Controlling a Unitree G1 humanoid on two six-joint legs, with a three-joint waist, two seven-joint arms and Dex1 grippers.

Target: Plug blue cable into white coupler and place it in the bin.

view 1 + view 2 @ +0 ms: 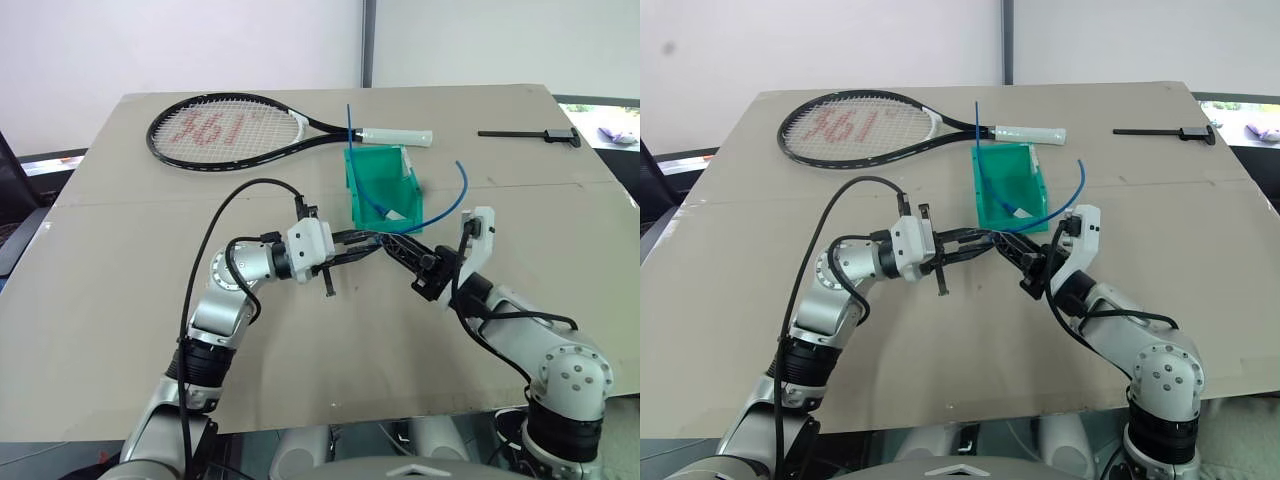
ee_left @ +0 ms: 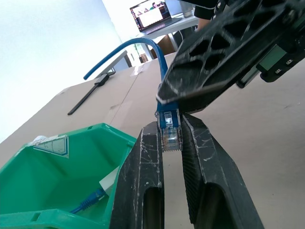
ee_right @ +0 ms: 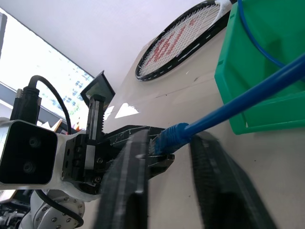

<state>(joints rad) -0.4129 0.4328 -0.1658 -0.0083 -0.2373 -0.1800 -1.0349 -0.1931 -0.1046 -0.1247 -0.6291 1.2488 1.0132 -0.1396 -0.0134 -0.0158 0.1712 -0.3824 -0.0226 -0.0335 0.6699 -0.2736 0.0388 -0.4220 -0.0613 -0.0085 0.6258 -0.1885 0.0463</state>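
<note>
The blue cable is held above the worktop, just in front of the bin, where the two grippers meet tip to tip. Its clear plug is seen between the closed jaws of the left gripper, while the blue boot just behind the plug is between the still open jaws of the right gripper. From there the cable is carried up in an arc over the right arm.

The step in hand is judged to be the handing of the cable from the left gripper to the right. The white coupler is not in the left jaws under the plug. A grip on the cable by the right gripper and a release by the left are called for next, then a carry to the bin.

A second blue cable and a pale piece are seen lying inside the bin.
</note>
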